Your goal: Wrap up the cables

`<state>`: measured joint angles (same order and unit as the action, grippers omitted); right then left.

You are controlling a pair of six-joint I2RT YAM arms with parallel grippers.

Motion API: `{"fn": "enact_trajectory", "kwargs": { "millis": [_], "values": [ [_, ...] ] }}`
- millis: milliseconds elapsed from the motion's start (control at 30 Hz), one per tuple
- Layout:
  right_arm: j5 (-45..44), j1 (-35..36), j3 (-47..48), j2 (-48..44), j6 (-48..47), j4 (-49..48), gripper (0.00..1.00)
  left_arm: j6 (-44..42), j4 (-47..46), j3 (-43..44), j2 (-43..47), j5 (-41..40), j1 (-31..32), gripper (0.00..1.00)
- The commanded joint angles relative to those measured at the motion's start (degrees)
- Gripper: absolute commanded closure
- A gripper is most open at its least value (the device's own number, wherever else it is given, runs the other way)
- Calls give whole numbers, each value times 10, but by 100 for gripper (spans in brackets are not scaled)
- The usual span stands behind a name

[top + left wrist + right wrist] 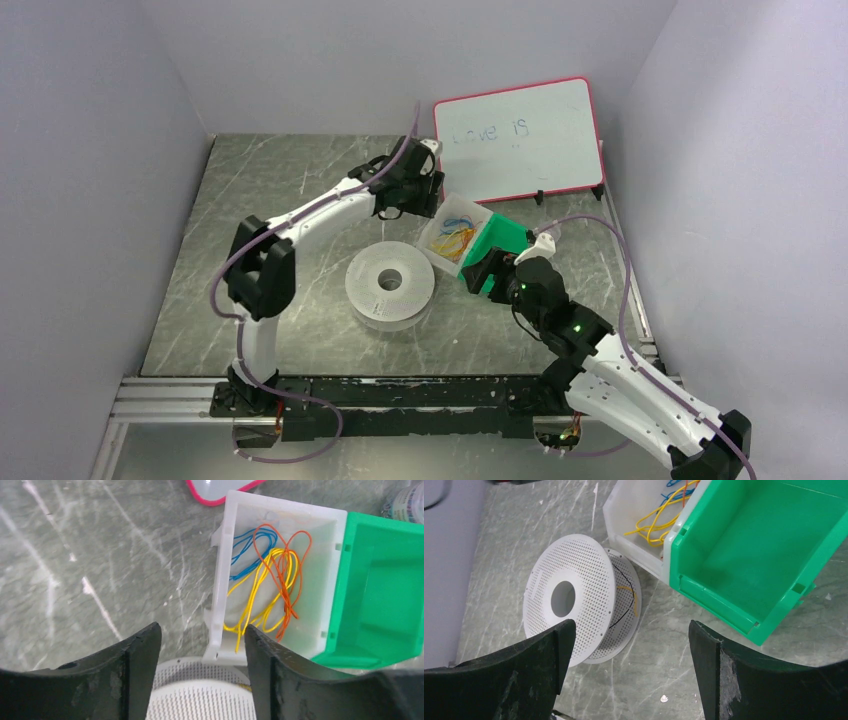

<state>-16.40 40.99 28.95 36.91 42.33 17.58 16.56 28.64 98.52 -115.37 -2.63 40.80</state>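
Observation:
The thin orange-red cable (286, 565) lies looped in a white bin (225, 555), tangled with yellow (255, 590) and blue (245, 550) wire loops. The bin also shows in the top view (472, 212) and the right wrist view (624, 515). A white perforated spool (390, 283) lies flat beside the bin; it shows in the right wrist view (569, 595) with yellow and black wire on its core. My left gripper (202, 640) is open and empty, above the bin's near edge and the spool. My right gripper (631, 640) is open and empty over bare table near the spool.
An empty green bin (497, 250) adjoins the white bin; it fills the right of the right wrist view (764, 545). A pink-framed whiteboard (520, 138) leans at the back right. Grey walls close in both sides.

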Motion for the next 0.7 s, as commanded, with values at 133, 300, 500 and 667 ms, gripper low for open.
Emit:
{"fn": "enact_trajectory", "kwargs": {
  "millis": [133, 300, 500, 667],
  "values": [
    [-45, -2, 23, 5, -28, 20, 11, 29, 55, -79, 146, -73, 26, 25],
    [-64, -2, 29, 9, -36, 30, 9, 58, 72, -142, 210, -68, 39, 20],
    [-87, -3, 40, 26, -43, 49, 2, 76, 70, -202, 261, -38, 64, 13],
    [-114, -2, 47, 33, -43, 65, 0, 101, 95, -230, 262, -47, 87, 12]
  ]
}}
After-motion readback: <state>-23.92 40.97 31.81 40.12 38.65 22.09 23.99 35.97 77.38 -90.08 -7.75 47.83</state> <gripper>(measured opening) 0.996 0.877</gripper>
